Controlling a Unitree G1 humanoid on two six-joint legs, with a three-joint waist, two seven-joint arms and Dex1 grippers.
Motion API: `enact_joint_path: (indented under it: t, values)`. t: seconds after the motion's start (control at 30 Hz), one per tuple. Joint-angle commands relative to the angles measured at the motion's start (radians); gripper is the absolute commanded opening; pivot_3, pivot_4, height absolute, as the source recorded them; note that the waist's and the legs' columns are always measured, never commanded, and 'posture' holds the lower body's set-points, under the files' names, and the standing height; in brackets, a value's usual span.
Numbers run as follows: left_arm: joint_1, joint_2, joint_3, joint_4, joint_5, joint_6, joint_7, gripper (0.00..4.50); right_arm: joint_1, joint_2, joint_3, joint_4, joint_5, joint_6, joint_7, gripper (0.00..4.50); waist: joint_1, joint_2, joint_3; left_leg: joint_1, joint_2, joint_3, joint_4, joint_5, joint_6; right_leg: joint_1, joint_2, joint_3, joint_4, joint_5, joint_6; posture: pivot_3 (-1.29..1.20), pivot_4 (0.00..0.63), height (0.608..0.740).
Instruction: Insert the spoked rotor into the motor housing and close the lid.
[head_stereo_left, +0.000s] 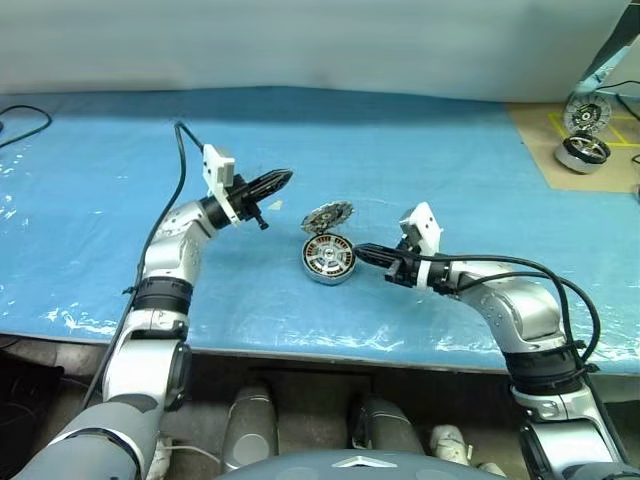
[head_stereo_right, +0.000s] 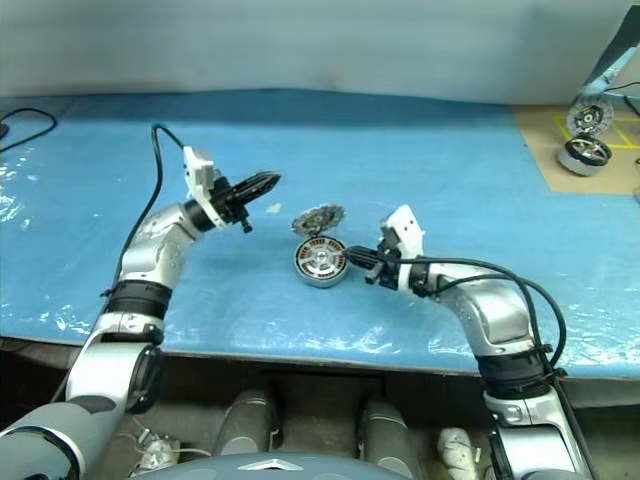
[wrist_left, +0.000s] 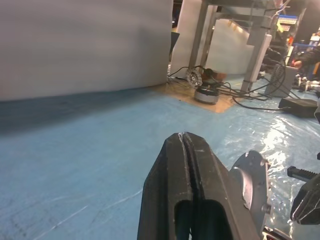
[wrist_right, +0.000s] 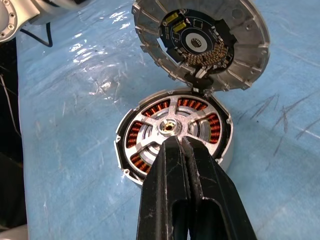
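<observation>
You have the round silver motor housing (wrist_right: 175, 137) with its copper-orange windings sitting on the blue plastic-covered table (head_stereo_left: 420, 150), near the middle. The spoked rotor (wrist_right: 172, 127), black-rimmed with pale spokes, already lies inside it. The toothed silver-grey lid (wrist_right: 200, 42) stands open on the far side (joined at the rim). Your left gripper (head_stereo_left: 283, 180) hangs above the table left of the housing, fingers pressed together and empty. Your right gripper (head_stereo_left: 362, 250) sits just right of the housing, fingers likewise pressed together.
</observation>
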Motion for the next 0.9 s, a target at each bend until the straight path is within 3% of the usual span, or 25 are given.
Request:
enact_joint_path:
  t: [0.03, 0.37, 0.53, 0.9]
  values:
    - [-0.099, -0.011, 0.01, 0.112, 0.024, -0.06, 0.002, 0.05, 0.021, -0.006, -0.024, -0.065, 0.03, 0.005, -0.019, 0.0, 0.0, 0.0, 0.0, 0.0, 0.0, 0.0, 0.0, 0.0, 0.0, 0.0, 0.0, 0.0, 0.0, 0.0, 0.0, 0.0, 0.15, 0.74]
    - [-0.211, -0.08, -0.064, 0.259, 0.084, -0.079, -0.189, 0.05, 0.027, -0.008, -0.03, -0.087, 0.045, 0.016, -0.053, 0.0, 0.0, 0.0, 0.0, -0.001, 0.001, 0.0, -0.002, 0.0, 0.0, -0.001, 0.002, -0.003, 0.001, 0.002, 0.004, 0.0, 0.15, 0.74]
    - [-0.196, -0.074, -0.167, 0.29, 0.181, -0.132, -0.308, 0.05, 0.052, -0.057, -0.064, -0.131, 0.075, 0.033, -0.037, 0.0, 0.004, -0.001, 0.0, -0.003, 0.002, -0.001, -0.002, 0.0, 0.0, -0.002, 0.002, -0.004, 0.001, 0.002, 0.004, 0.0, 0.15, 0.74]
    - [-0.146, -0.092, -0.212, 0.3, 0.242, -0.231, -0.381, 0.05, 0.146, -0.175, -0.177, -0.22, 0.124, 0.044, -0.047, 0.0, 0.009, -0.001, 0.001, -0.002, 0.001, -0.001, -0.002, 0.0, 0.001, 0.0, 0.0, -0.004, 0.001, 0.002, 0.004, 0.0, 0.15, 0.74]
